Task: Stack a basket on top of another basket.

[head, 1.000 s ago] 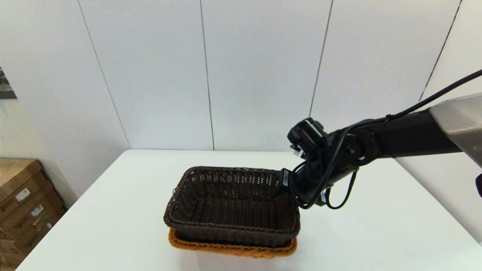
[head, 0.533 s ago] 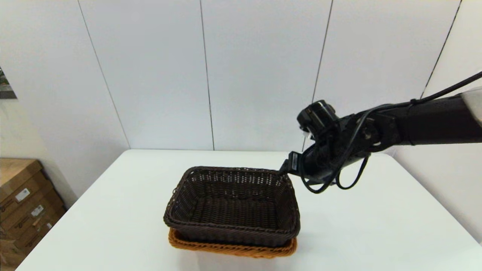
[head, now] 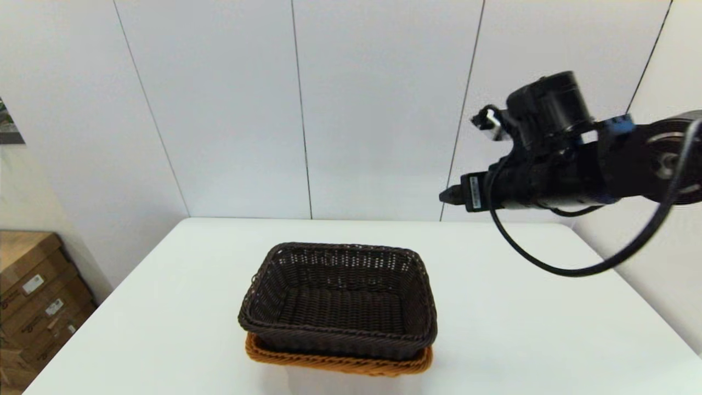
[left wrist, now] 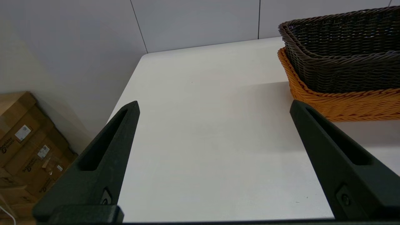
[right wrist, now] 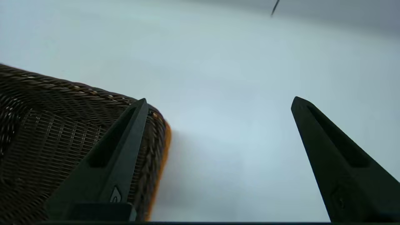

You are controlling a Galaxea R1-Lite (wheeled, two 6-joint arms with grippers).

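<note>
Dark brown basket [head: 339, 299] is nested in the orange-tan basket [head: 337, 362], lower centre of the head frame; only the orange rim and a strip of wall show below the dark one, and the dark rim sits above the orange rim. Nothing visible inside the dark basket, just its woven floor. My right gripper [right wrist: 218, 103] is released, fingers spread wide, holding nothing; in the head frame it sits up at the right, above and clear of the stack, arm roughly level. My left gripper [left wrist: 214, 104] is also spread and holding nothing, well above the table beside the stack, not touching it; both baskets show at upper right of the left wrist frame. White table [head: 548, 329] under everything. Pale panelled wall [head: 230, 109] with thin dark seams behind. Cardboard boxes [head: 33, 296] with labels at lower left of the head frame, off the table.
</note>
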